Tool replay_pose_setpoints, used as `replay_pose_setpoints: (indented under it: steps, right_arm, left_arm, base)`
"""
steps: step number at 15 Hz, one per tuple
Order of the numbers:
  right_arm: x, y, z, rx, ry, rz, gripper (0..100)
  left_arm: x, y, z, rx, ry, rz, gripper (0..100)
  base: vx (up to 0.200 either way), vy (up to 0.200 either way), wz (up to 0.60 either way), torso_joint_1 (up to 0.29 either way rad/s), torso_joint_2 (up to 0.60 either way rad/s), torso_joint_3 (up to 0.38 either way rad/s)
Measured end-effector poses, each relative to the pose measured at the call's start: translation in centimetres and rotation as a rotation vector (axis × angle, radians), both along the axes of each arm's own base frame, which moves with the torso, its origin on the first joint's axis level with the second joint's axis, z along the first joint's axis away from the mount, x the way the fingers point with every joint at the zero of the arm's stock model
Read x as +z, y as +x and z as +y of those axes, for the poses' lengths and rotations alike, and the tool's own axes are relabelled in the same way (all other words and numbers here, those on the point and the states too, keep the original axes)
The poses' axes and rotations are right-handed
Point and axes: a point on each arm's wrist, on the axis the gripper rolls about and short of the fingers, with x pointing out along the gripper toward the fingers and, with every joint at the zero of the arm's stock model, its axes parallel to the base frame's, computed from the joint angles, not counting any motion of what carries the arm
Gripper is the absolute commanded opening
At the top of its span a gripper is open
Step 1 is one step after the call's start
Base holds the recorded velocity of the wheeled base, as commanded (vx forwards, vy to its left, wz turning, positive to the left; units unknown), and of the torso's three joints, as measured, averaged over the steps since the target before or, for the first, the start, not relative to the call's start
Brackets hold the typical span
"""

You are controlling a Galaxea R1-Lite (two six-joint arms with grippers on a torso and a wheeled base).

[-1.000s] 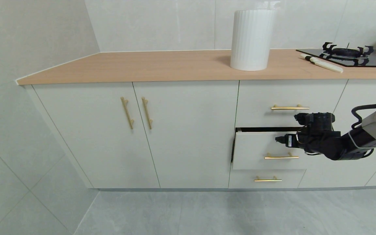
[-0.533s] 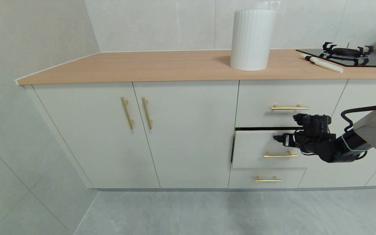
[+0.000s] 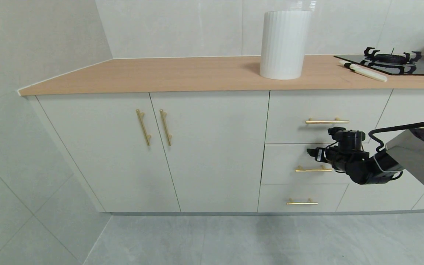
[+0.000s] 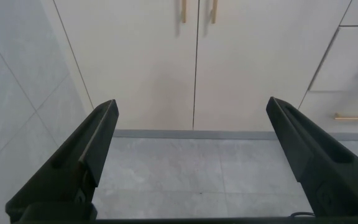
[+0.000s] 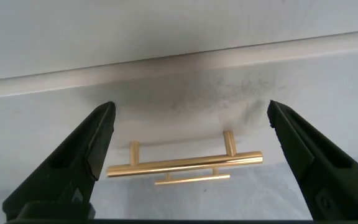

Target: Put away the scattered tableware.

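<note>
Here the gold drawer handle [image 3: 313,169] lies just below the spread right claw [image 3: 310,153].

Head view: bright, even, diffuse light. The white ribbed container [image 3: 283,44] throws a soft shadow to its left on the countertop [image 3: 182,75], and a small glare patch sits on the wall tile [image 3: 304,4] at the top edge. Cabinet doors [image 3: 105,154] lean with wide-angle distortion toward the left edge. Right wrist view: a grey, smudged shadow lies on the drawer front [image 5: 185,99] above the gleaming handle [image 5: 185,163].
</note>
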Motion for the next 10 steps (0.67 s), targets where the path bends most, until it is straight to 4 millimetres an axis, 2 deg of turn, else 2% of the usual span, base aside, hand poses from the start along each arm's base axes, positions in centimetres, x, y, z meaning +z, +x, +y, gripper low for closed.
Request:
replay_pose_setpoints:
  steps: [7,10]
  right_arm:
    - [-0.4,1.0,0.1,-0.046,0.025,-0.042,100]
    - [0.4,-0.1,0.0,-0.052,0.029,-0.043,100]
  left_arm:
    - [0.0,0.0,0.0,0.0,0.0,0.0,100]
    - [0.0,0.0,0.0,0.0,0.0,0.0,100]
  base:
    - [0.0,0.0,0.0,0.0,0.0,0.0]
    - [0.0,0.0,0.0,0.0,0.0,0.0]
